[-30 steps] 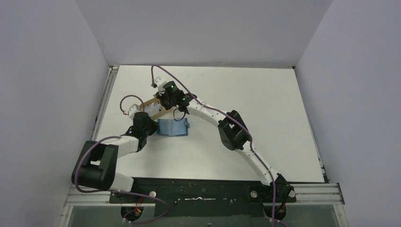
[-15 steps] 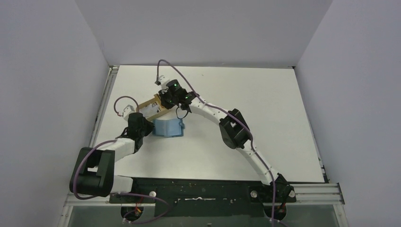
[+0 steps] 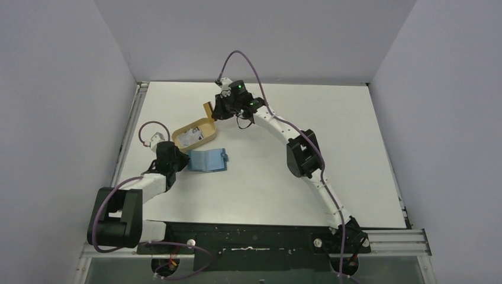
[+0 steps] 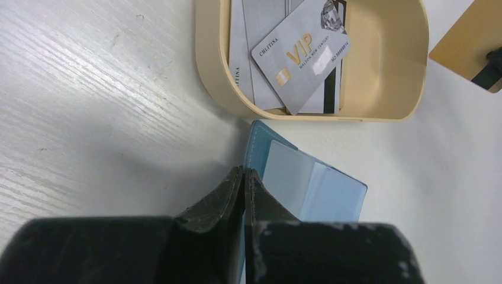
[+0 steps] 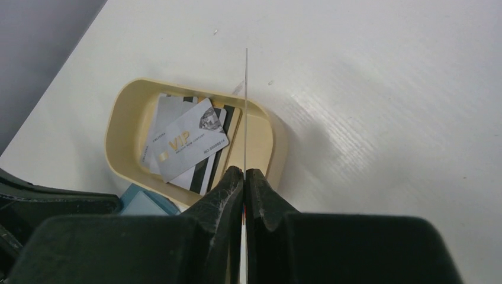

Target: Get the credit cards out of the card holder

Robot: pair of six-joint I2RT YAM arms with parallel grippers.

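Observation:
The teal card holder [image 3: 207,160] lies open on the table, light blue pockets up, also in the left wrist view [image 4: 308,189]. My left gripper [image 3: 181,160] is shut on its left edge [image 4: 244,173]. My right gripper [image 3: 216,111] is shut on a yellowish credit card [image 3: 208,110] and holds it in the air behind the tray. That card shows edge-on as a thin line in the right wrist view [image 5: 246,106], between the shut jaws of the right gripper [image 5: 244,171]. Several whitish-grey credit cards [image 4: 299,56] with dark stripes lie in the tray.
An oval tan tray [image 3: 204,125] stands just behind the card holder, its rim [image 4: 207,59] close to the holder's far corner. The grey side wall and the table's left edge are close on the left.
My right gripper has lifted away from the tray towards the back right, carrying the yellowish card. My left gripper and the card holder have shifted slightly left.

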